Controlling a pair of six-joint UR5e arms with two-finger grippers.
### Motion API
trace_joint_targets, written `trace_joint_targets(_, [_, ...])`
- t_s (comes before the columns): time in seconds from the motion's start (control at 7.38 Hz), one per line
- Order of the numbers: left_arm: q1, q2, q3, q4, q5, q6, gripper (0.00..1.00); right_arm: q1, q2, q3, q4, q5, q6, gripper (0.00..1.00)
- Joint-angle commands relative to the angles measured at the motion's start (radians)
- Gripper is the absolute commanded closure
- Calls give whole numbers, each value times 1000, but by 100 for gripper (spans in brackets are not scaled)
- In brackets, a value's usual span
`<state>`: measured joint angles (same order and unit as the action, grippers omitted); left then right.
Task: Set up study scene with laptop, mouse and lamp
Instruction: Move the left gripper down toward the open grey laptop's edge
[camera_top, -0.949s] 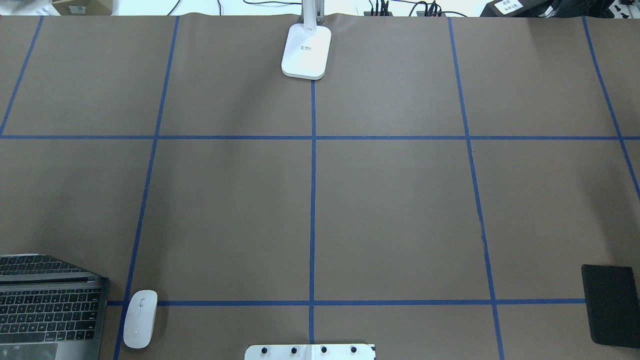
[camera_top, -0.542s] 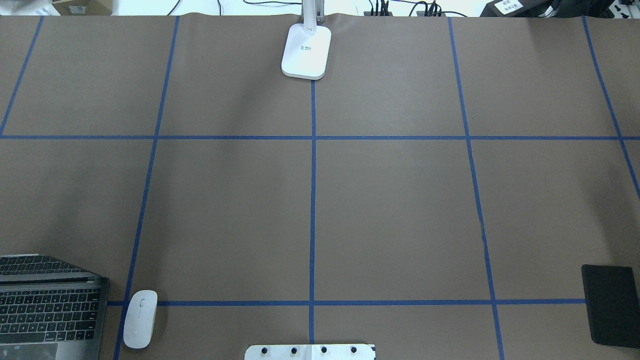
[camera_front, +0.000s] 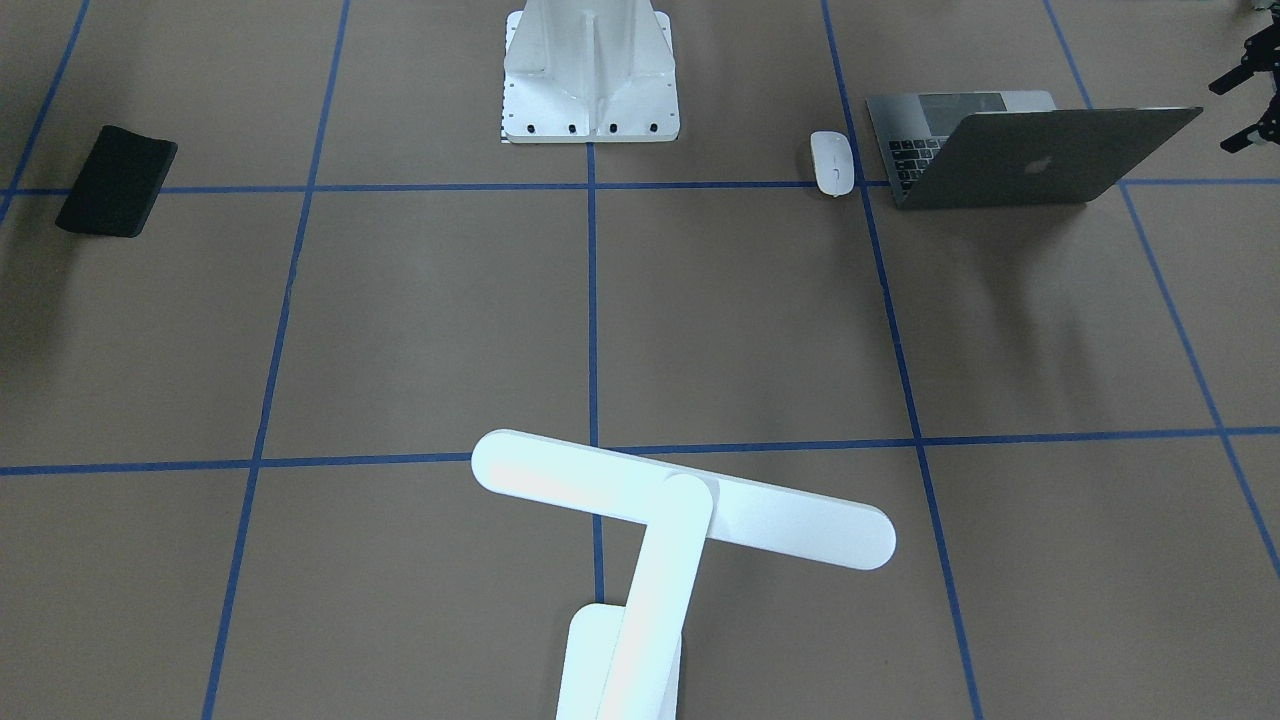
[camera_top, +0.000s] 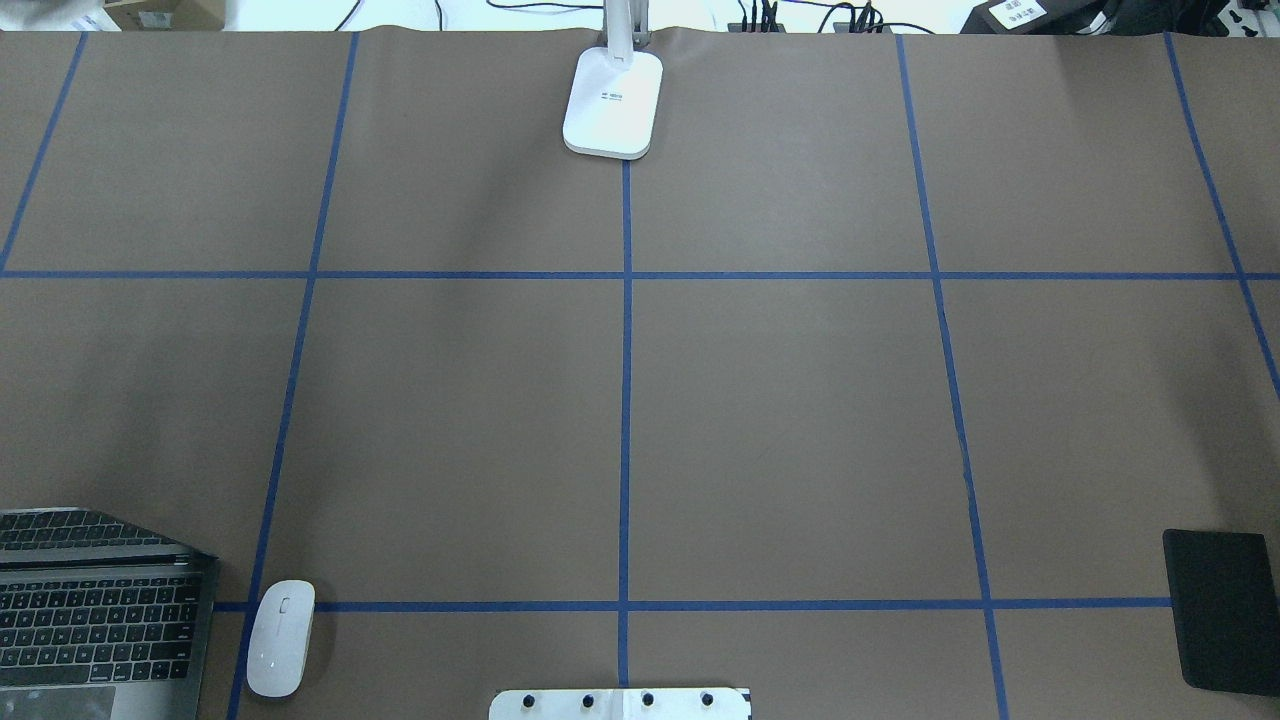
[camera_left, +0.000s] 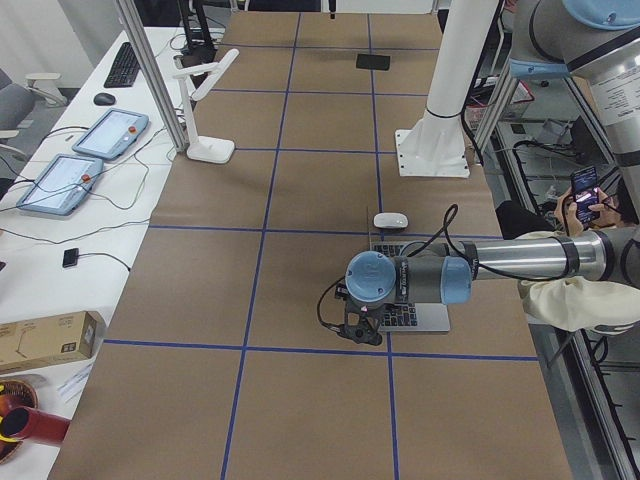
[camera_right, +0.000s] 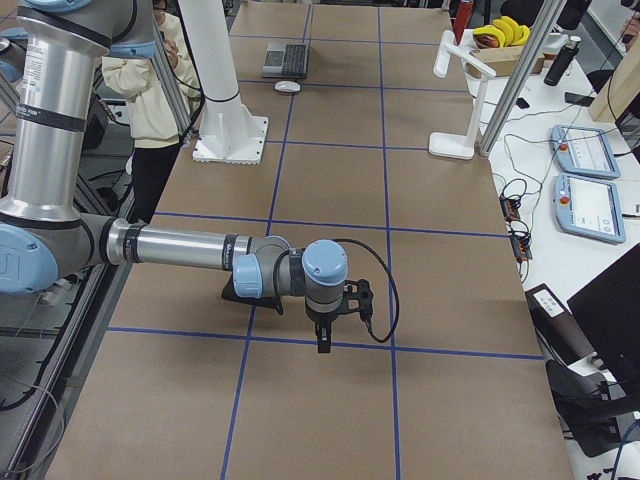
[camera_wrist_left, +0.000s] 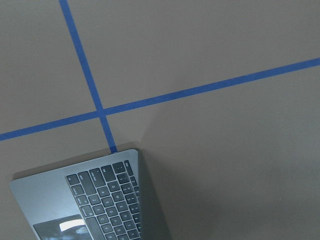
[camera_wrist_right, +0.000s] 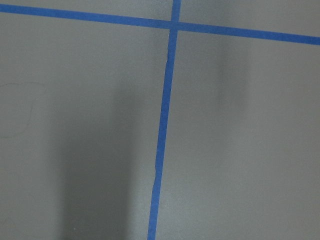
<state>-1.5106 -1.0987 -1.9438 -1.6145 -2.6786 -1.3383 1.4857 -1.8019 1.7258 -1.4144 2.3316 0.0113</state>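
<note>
The laptop (camera_front: 1040, 160) stands open on the table (camera_top: 800, 400) at the near left corner, close to the robot, with its lid tilted back and its keys facing the robot. The mouse (camera_front: 832, 163) lies just beside it on the right, apart from it, on a crossing of blue tape lines (camera_top: 625, 400). The lamp (camera_front: 680, 500) stands at the far edge, in the middle, its base on the centre line and its bar head reaching over the table. A flat black pad (camera_front: 116, 181) lies at the near right. The left gripper (camera_left: 362, 330) hangs pointing down by the laptop's left end, and the right gripper (camera_right: 325, 335) hangs over the table's right end. For both, the jaws stand wide apart and grasp nothing.
</note>
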Motion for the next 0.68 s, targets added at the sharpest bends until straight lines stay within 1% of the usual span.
trace_joint_targets(0.0, [18,20,-3,-25,-38,-56,1,1,-1,8,5,0,-1,0])
trace_joint_targets(0.27, [82,20,0,-157,-52,-227,1,1,-1,14,5,0,-1,0])
trace_joint_targets(0.41, [123,20,2,-247,-52,-346,1,1,-1,14,5,0,-1,0])
trace_joint_targets(0.54, [183,20,3,-368,-52,-489,1,1,-1,14,5,0,-1,0])
